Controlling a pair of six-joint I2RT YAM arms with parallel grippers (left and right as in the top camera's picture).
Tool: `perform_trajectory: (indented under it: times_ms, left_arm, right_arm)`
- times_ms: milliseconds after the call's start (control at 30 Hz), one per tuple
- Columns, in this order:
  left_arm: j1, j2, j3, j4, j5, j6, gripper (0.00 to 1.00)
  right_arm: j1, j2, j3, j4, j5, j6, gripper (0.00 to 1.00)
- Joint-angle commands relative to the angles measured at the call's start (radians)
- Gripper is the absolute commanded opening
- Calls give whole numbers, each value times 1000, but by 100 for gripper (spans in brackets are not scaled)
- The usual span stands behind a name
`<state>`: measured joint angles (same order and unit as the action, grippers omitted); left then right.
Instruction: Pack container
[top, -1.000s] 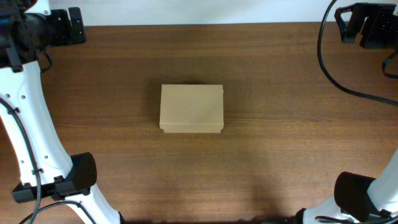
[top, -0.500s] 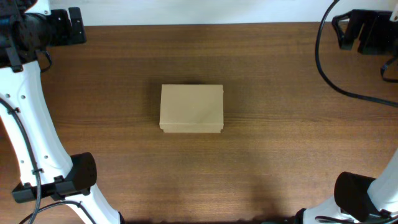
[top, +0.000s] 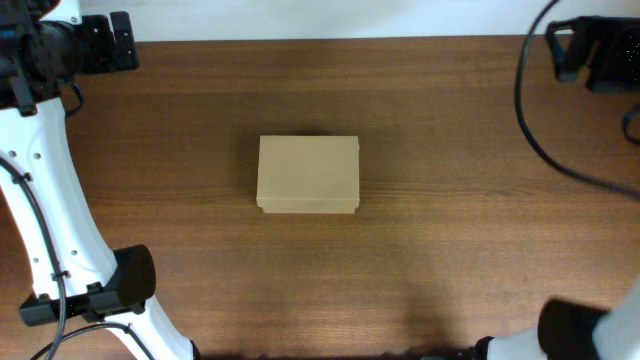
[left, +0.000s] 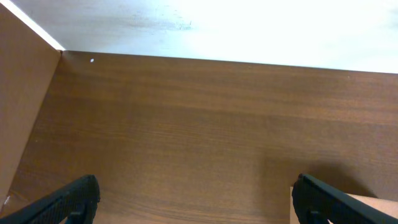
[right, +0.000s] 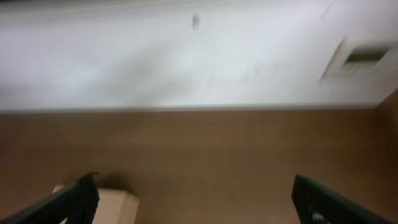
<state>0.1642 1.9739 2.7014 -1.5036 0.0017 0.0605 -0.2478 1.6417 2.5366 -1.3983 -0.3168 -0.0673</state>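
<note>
While the box (top: 308, 174) stays shut in the middle of the table (top: 460, 250), the right gripper (right: 194, 200) sits a bit farther right than before. It and the left gripper (left: 194, 198) both have wide jaws, holding nothing.

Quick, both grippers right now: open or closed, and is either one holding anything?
Left gripper: open, holding nothing.
Right gripper: open, holding nothing.
</note>
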Motion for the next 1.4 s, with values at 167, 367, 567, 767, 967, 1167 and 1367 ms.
perform_trajectory:
  times_ms: [167,367,567,767,967,1167,1367]
  left_arm:
    - [2,3,-1,0,-9,13,100]
    - [2,3,-1,0,-9,13,100]
    - [2,3,-1,0,-9,13,100]
    - [2,3,-1,0,-9,13,100]
    - [2,3,-1,0,-9,13,100]
    - [2,3,-1,0,-9,13,100]
    - [2,3,-1,0,-9,13,100]
  right_arm:
    - [29,-463,-595,391,80,-4,99]
    - [105,-809,-1142,656,93,-4,99]
    - [110,-1110,-1565,682,93,-4,99]
    - [110,-1258,-1788,745,86,-3,99]
    - [110,-1400,-1998,902,31,-3,99]
    - [110,-1491,-2135,988,-25,-3,99]
    - [110,-1518,-2201,999,-58,-3,99]
